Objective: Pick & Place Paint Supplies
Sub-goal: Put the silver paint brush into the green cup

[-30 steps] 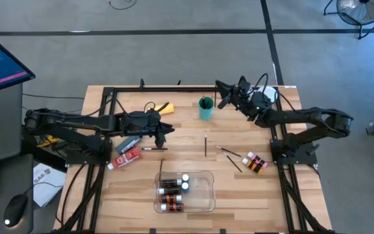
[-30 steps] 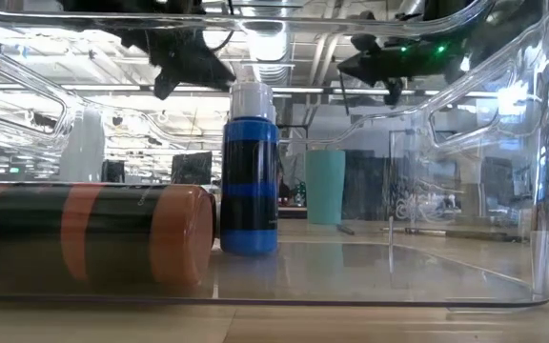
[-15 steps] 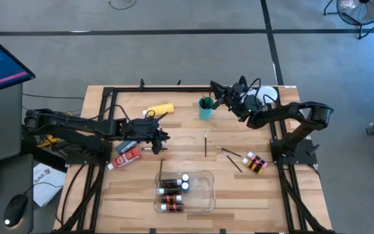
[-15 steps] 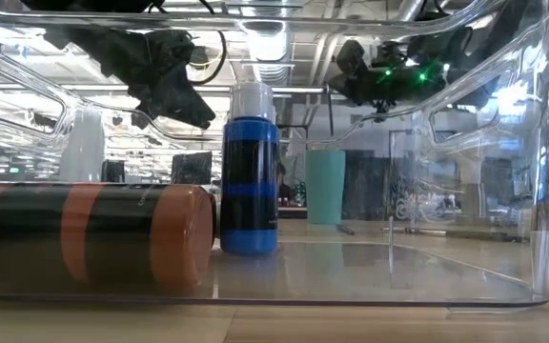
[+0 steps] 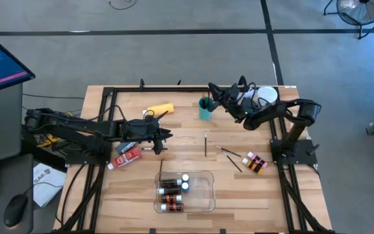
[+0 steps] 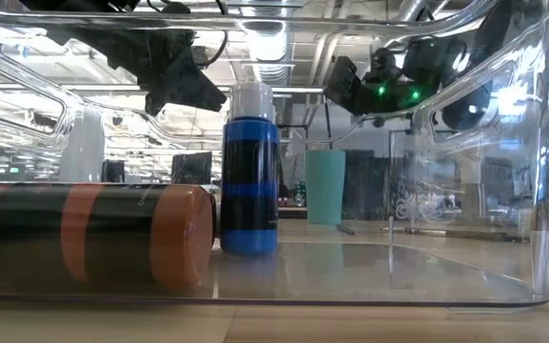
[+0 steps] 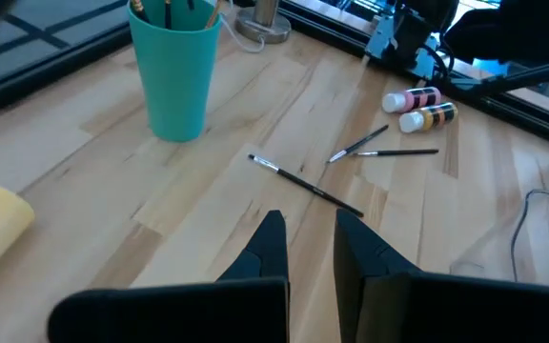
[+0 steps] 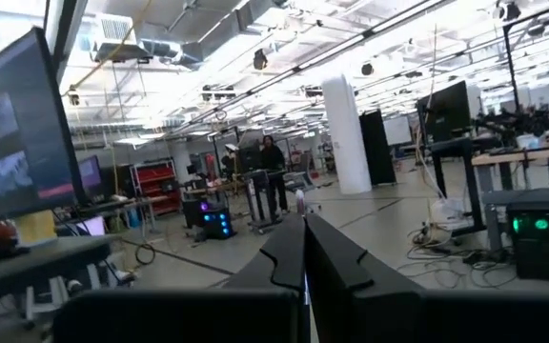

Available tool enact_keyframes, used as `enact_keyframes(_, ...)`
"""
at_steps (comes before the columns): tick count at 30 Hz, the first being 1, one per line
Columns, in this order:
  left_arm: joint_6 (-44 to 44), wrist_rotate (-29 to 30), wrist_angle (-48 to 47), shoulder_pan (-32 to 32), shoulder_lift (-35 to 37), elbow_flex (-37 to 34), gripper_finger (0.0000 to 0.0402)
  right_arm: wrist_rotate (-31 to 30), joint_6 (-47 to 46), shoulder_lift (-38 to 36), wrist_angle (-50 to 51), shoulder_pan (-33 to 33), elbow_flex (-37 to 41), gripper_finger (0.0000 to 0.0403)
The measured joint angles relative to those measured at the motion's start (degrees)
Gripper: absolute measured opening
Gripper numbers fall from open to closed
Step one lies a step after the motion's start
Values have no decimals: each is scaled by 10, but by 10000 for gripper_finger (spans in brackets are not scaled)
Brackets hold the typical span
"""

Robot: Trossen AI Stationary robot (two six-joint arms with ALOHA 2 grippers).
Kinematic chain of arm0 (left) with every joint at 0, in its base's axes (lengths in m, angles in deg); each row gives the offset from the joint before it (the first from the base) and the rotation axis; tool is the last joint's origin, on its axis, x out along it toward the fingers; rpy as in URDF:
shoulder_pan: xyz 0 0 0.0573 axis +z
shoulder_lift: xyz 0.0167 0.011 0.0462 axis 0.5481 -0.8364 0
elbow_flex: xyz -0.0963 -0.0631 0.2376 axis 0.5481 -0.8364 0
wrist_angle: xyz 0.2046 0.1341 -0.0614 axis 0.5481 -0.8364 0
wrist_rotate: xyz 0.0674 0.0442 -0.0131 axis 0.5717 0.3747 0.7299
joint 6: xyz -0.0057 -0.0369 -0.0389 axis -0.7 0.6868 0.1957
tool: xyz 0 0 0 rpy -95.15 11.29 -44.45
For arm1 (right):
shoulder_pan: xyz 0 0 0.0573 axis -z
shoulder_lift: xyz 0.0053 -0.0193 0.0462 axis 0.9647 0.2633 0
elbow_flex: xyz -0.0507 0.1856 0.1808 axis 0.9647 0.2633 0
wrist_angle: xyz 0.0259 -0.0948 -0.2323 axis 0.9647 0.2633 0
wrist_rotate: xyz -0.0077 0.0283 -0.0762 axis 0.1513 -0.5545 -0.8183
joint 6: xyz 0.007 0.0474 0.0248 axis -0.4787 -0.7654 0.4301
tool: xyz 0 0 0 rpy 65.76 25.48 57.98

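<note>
Centrally, 1 brush (image 5: 205, 143) lengthwise front-to-back; both arms' fingers closed, left empty, right holding a brush.

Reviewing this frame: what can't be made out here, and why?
- Labels and colours of the bottles in the clear plastic tray: too small in the high view.
- Contents of the teal cup: cut off by the left wrist view's edge.
- Table: absent from the right wrist view, which faces the room past the shut right gripper.

High view looks down at a slant; low view peers level through the clear tray (image 6: 503, 191); both share the teal cup (image 5: 204, 110).
</note>
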Motion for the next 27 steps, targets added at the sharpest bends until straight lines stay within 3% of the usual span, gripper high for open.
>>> enact_keyframes(13, -36, 39, 0, 0, 0, 0, 2, -1, 28, 72, -19, 1, -1, 0)
enact_keyframes(27, -51, 49, -1, 2, 0, 0, 2, -34, 68, 72, -19, -17, -1, 1)
